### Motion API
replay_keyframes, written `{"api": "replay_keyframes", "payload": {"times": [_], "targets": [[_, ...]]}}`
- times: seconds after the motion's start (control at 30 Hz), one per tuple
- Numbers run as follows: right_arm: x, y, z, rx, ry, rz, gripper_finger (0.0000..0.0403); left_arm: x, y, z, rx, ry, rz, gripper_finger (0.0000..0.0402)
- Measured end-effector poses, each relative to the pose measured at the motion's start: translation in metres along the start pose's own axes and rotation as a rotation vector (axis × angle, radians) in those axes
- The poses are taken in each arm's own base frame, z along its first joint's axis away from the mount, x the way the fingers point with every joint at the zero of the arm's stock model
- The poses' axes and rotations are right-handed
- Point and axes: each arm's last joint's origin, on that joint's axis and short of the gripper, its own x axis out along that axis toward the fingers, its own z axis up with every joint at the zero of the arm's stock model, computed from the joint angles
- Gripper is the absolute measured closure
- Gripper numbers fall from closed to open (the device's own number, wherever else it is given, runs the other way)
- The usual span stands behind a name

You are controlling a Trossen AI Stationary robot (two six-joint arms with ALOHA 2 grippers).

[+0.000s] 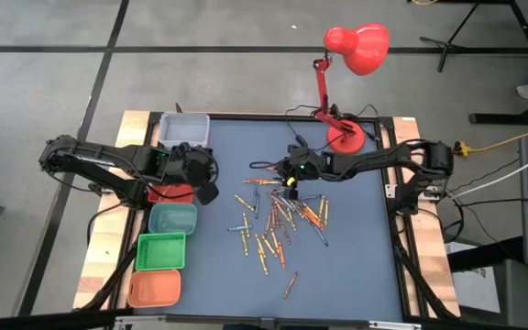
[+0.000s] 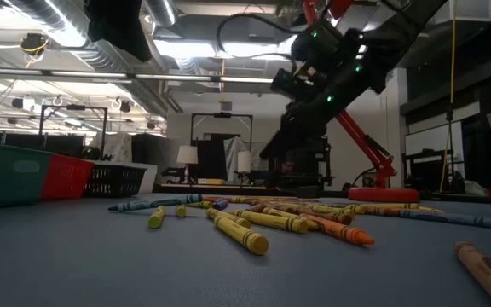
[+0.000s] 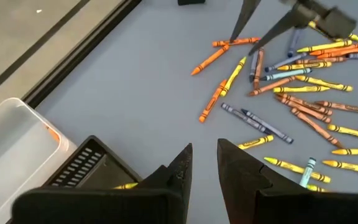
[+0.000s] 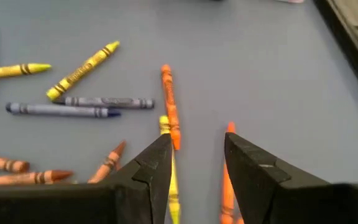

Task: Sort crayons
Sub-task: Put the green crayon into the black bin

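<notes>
Right fingers [image 4: 194, 165]: parted, holding nothing, poised just above the far edge of the crayons [image 1: 278, 220]. Between and just beyond the two tips lie an orange crayon [image 4: 170, 107], a yellow crayon [image 4: 170, 174] and a second orange crayon [image 4: 228, 180]; whether the tips touch any of them cannot be told. The right gripper [image 1: 291, 174] sits at mid-table, its arm reaching in from the right side past the base of the red lamp [image 1: 351, 64].

Left fingers [image 3: 205, 165]: a narrow gap between them, nothing visibly held. The left gripper [image 1: 207, 191] hangs over the left part of the table [image 1: 356, 266], beside the column of bins and well apart from the crayon pile.

Crayons: a loose scatter in the middle of the blue-grey table surface, orange, yellow, blue-grey and dark sticks lying flat at mixed angles, some crossing; one brown crayon [image 1: 290, 285] lies apart on the near side.

Bins along the left edge, far to near: clear bin [image 1: 184, 127], black bin, red bin [image 1: 170, 193] partly under the left arm, teal bin [image 1: 172, 218], green bin [image 1: 160, 251], orange bin [image 1: 153, 289]. The left wrist view shows something orange inside the clear bin.
</notes>
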Motion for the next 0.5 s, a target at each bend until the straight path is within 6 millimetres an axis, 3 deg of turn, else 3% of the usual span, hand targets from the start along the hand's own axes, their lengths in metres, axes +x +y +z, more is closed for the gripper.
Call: {"api": "replay_keyframes", "payload": {"times": [0.3,0.5], "targets": [[0.037,0.005,-0.025,-0.001,0.088,-0.007,0.0256,0.000,0.000,0.000,0.000,0.000,0.000,0.0343],[0.045,0.006,-0.033,-0.002,0.115,-0.006,0.0256,0.000,0.000,0.000,0.000,0.000,0.000,0.0343]]}}
